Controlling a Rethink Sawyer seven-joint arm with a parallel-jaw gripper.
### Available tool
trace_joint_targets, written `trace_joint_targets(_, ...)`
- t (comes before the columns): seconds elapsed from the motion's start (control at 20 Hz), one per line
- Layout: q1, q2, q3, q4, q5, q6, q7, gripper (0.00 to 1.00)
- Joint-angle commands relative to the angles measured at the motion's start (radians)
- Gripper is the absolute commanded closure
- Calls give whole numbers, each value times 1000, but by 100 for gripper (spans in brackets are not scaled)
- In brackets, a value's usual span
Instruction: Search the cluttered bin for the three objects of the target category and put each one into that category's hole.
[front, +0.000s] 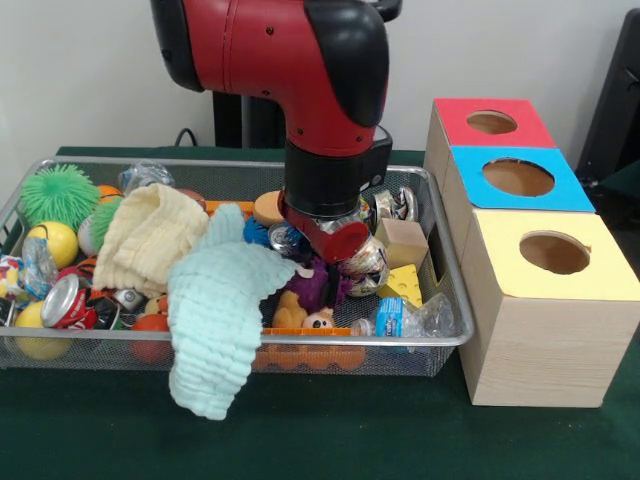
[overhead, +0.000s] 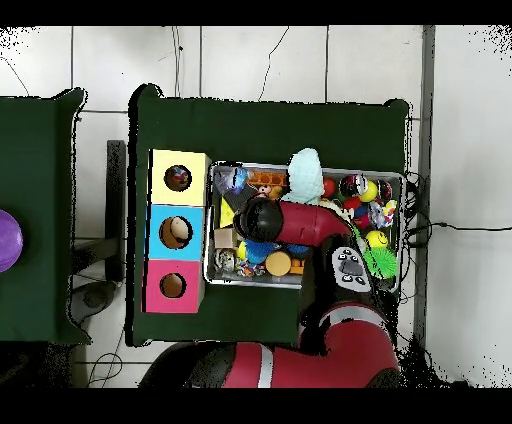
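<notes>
The arm (front: 300, 70) reaches down into the middle of the wire bin (front: 445, 270). Its claw (front: 325, 235) is buried among the clutter, and I cannot tell whether it grips anything. The target things are not evident; the three-holed box (front: 540, 290) waits just beside. Best close the claw first, then lift straight up, clear of the mint cloth (front: 220, 310) draped over the rim.

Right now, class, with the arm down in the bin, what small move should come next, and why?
Probably closing the fingers. The gripper sits low among the clutter in the wire bin, and I cannot tell whether it holds anything. A grip should come before rising to clear the rim toward the boxes.
</notes>
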Motion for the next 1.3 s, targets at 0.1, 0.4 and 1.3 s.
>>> trace_joint_targets(0.1, 22, -22, -15, 22, -70, -72, 2, 0)
trace_joint_targets(0.4, 28, -100, -27, 146, -62, -65, 35, 0)
trace_joint_targets(1.3, -28, -159, 16, 520, -28, -251, 92, 0)
